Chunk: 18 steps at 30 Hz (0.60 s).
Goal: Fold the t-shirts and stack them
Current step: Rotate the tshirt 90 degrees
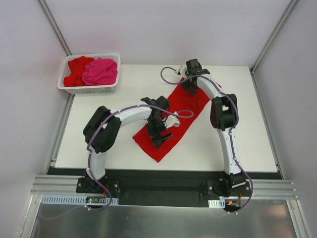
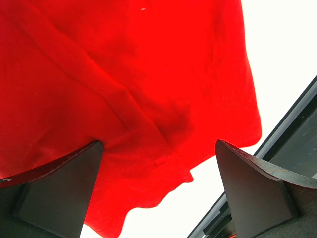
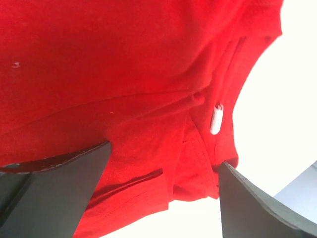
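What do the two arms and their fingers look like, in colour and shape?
The left arm and the right arm have white curved links joined by bulky black joint housings. A thin purple-grey cable runs along each and loops loose near the wrist. The fingers are dark, matte and wedge-shaped.

Bright, even light fills the overhead view, shadows faint. In the wrist views the table point(image 2: 282, 39) blows out white and the red t-shirt point(image 2: 124, 74) oversaturates.
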{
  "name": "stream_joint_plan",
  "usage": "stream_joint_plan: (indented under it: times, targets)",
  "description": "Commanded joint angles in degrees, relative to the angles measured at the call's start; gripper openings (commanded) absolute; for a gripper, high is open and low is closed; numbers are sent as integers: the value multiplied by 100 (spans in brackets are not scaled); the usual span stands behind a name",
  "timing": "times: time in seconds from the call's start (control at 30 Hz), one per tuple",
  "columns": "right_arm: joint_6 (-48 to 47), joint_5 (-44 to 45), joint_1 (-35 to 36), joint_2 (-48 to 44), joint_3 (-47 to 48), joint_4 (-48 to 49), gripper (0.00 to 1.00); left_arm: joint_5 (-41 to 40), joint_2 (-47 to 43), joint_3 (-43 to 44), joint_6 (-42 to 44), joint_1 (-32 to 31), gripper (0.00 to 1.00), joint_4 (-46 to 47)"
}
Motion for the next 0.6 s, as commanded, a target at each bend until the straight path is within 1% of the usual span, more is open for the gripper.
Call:
stream_joint_plan:
  times: [0.0,0.23,0.4,0.47,0.57]
  targets:
    - [209,-369,33,341,40,380,96,318,471,406,-90,-205,99,-26]
    - [857,-668,50,86,66,749,96,441,972,1207,-178,-495,99,-18]
    - [1307,-932,50,-169,57,802,96,520,1253,1742,-257,-671,99,-18]
    - [1334,-906,59,-353,40,706,96,468,1236,1823,-257,-689,99,-35]
    - [1281,-731,68,-642,-13,451,96,336,991,1630,-187,-680,99,-35]
